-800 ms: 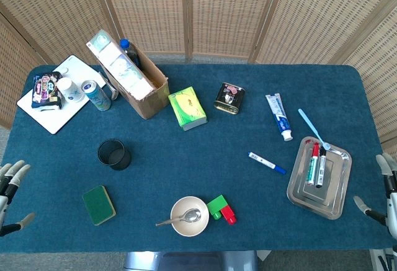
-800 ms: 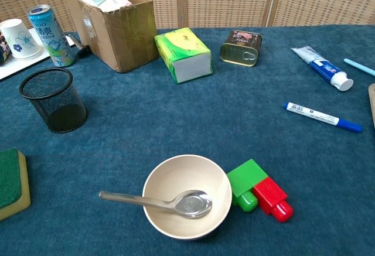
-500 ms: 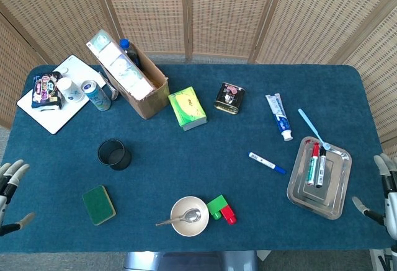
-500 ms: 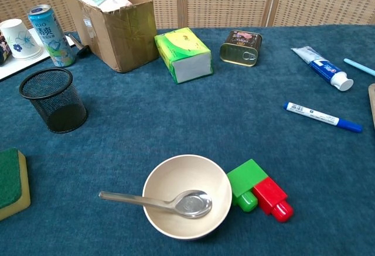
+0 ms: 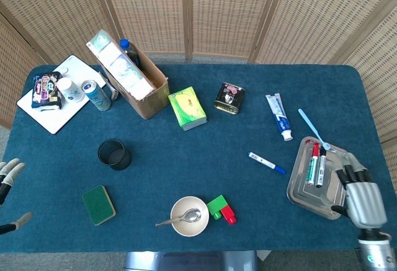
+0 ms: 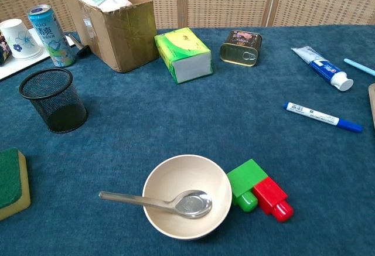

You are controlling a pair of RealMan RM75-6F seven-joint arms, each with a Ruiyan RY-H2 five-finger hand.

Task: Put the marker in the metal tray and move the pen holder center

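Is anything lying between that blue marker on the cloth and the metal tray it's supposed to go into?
Nothing visible does. Bare cloth separates the blue marker from the metal tray. The right hand hovers over the tray's far edge.

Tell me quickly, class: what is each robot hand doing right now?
Left hand: open, fingers apart, holding nothing, at the table's left edge.
Right hand: empty, over the silver metal tray's right side; open.

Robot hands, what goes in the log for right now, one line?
blue marker: on cloth, outside metal tray | pen holder: left side, untouched | right hand: over tray edge, holding nothing | left hand: table edge, open
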